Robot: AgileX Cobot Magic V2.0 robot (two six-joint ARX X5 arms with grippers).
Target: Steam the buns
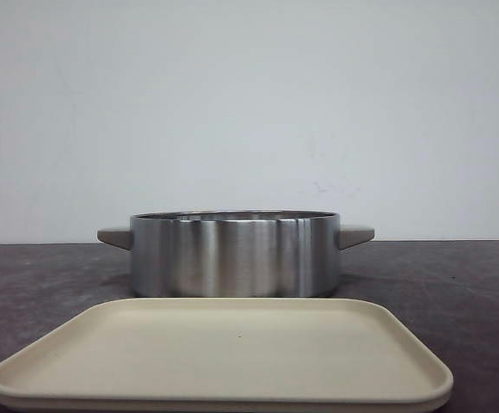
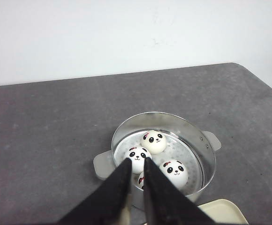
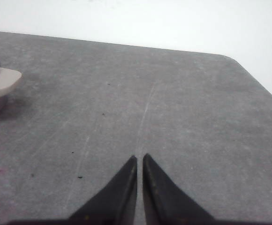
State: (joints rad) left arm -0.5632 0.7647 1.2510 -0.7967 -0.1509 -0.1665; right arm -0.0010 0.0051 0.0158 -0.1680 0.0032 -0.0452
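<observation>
The left gripper (image 2: 136, 160) hangs above the stainless steel steamer pot (image 2: 164, 157) with its two black fingers (image 2: 122, 180) drawn together, only a thin slit between the tips, and nothing held between them. In the left wrist view the tips overlap the near edge of the pot's interior, but they are seen from above and whether they touch anything there cannot be told. All four panda-faced buns (image 2: 154, 141) sit inside the pot on its perforated steaming plate (image 2: 192, 161): one toward the far side, one just beside the left finger's tip, one to the other side of the fingers, and a fourth mostly hidden behind the fingertips. The right gripper (image 3: 139, 157) is likewise closed to a narrow slit and empty, poised over bare grey tabletop (image 3: 173, 108), well apart from the pot, of which only a beige handle (image 3: 2, 79) shows at the edge of its view. From the front, the pot (image 1: 232, 255) stands on the dark table (image 1: 456, 275) with a beige handle on either side, and an empty cream rectangular tray (image 1: 224, 353) lies just in front of it; neither gripper appears in that view.
</observation>
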